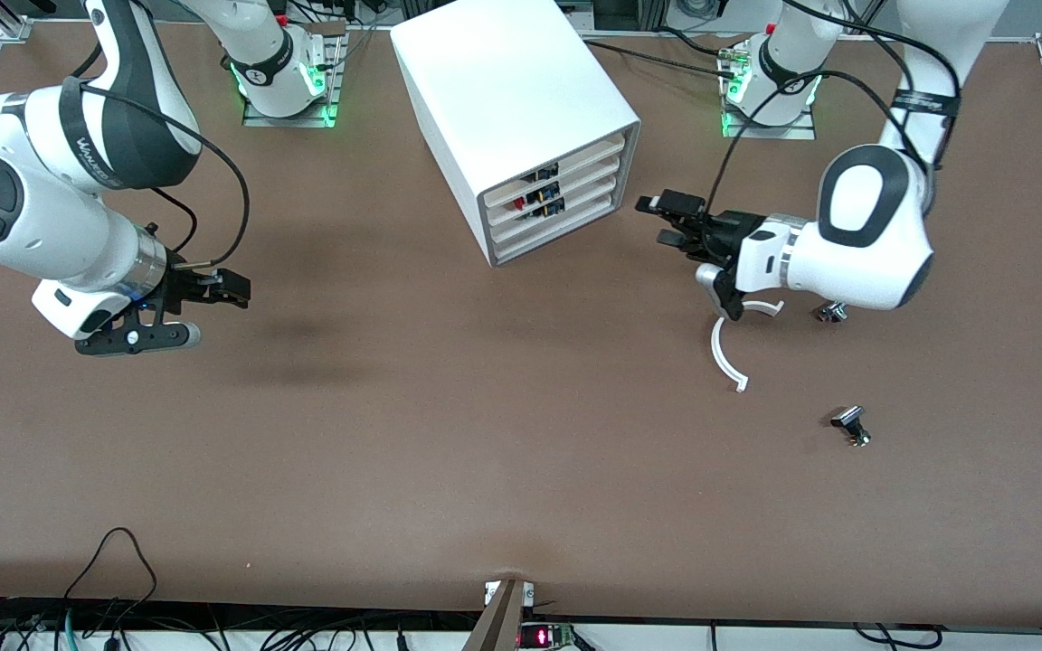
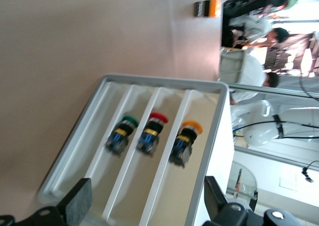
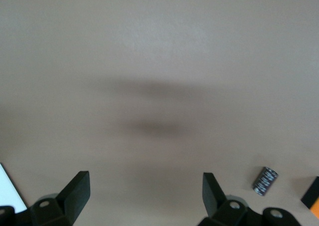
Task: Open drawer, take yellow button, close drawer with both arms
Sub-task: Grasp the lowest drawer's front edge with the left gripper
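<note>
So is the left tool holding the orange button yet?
No, the left tool is open and empty in front of the cabinet, and the orange button sits in its tray slot.

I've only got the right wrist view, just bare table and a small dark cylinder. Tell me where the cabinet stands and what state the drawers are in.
Observer: The cabinet stands mid-table near the arm bases. All four drawers are pushed in, including the top drawer.
Operator: Locate the button for me.
Observer: The orange-yellow button lies in that top drawer. A red button and a green button lie in the two drawers below it.
Operator: Report the grippers.
Observer: The left gripper hovers open in front of the cabinet's drawers, touching nothing. The right gripper waits open over the table toward the right arm's end.
</note>
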Tool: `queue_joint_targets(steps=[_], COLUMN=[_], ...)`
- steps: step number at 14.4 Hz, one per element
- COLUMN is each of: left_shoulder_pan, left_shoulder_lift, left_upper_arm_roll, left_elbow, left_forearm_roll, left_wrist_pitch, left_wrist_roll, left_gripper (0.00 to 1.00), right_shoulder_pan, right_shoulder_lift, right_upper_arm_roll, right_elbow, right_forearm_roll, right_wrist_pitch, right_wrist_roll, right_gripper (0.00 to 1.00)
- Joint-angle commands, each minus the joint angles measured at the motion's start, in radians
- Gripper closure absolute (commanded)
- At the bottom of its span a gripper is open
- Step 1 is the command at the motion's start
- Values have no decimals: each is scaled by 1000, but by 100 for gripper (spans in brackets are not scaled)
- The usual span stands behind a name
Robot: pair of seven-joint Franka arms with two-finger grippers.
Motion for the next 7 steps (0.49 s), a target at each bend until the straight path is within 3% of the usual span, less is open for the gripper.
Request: queue_joint_targets(steps=[1,3,4,5,7], left_shoulder_pan=[9,12,12,12,20], left_shoulder_lift=[-47,-57,-57,-57,-65], left_upper_arm_roll=[-88,-168,-196,-206,-210], left_elbow=[-110,-182,-193,-211,-230], left_forearm_roll=[-70,-71,-73,-73,-73], left_wrist_pitch=[88,201,218,218,203], left_wrist_roll=[80,102,117,119,129], left_gripper=[10,15,26,32,34], right_shoulder_pan=[50,84,95,101,115], right_shoulder_lift=[27,51,62,76,105], right_upper_arm_roll=[1,1,1,1,1], right_elbow=[30,33,37,56,111], right_forearm_roll=[15,17,17,17,18], right_wrist_pitch=[15,33,38,38,32], right_wrist_roll=[130,232,262,278,322], right_gripper=[0,0,0,0,0])
